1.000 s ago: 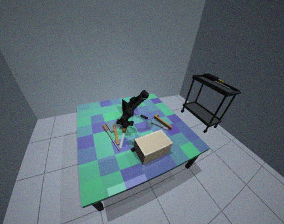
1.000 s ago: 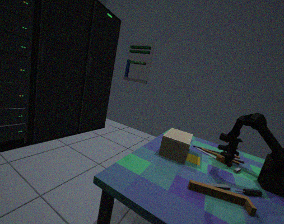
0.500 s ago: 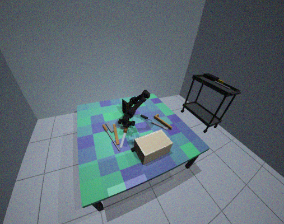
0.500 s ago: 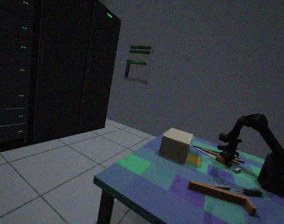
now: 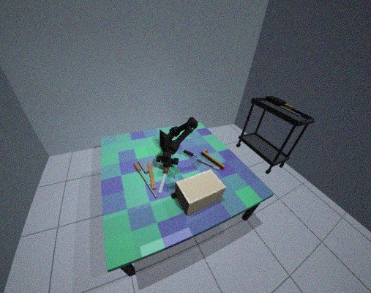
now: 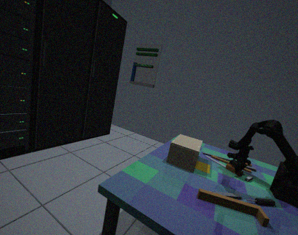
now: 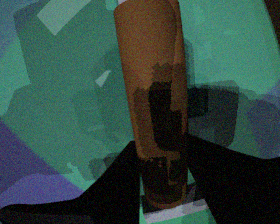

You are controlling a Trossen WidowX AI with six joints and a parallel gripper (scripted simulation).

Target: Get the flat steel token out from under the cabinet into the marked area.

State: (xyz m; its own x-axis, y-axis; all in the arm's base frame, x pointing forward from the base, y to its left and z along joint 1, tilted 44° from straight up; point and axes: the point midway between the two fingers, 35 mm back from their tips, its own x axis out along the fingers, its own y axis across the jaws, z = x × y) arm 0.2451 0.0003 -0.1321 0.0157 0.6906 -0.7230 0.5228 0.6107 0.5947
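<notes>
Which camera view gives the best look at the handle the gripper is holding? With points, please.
The wrist view: the brown handle point(image 5: 166, 170) point(image 6: 231, 167) point(image 7: 152, 75) fills its middle, between the gripper's fingers. The top view shows only a short piece below the gripper; the exterior view, a small part beside it.

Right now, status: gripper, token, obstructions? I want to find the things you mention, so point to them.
Gripper point(image 5: 167, 166) point(image 6: 238, 173) point(image 7: 157, 141) shut on wooden handle point(image 5: 166, 170) point(image 6: 231, 167) point(image 7: 150, 45) of pale-bladed tool. Token not visible. Beige cabinet point(image 5: 200, 187) point(image 6: 184, 153) stands over its reported spot.

The robot's arm point(image 5: 178, 136) point(image 6: 264, 129), near the middle of the top frame and at the right of the exterior one, was black, with slim links and thick, rounded joints. The gripper point(image 5: 167, 160) point(image 6: 239, 167) point(image 7: 157, 141) was also black, and its fingers looked dark, wide and angular.
</notes>
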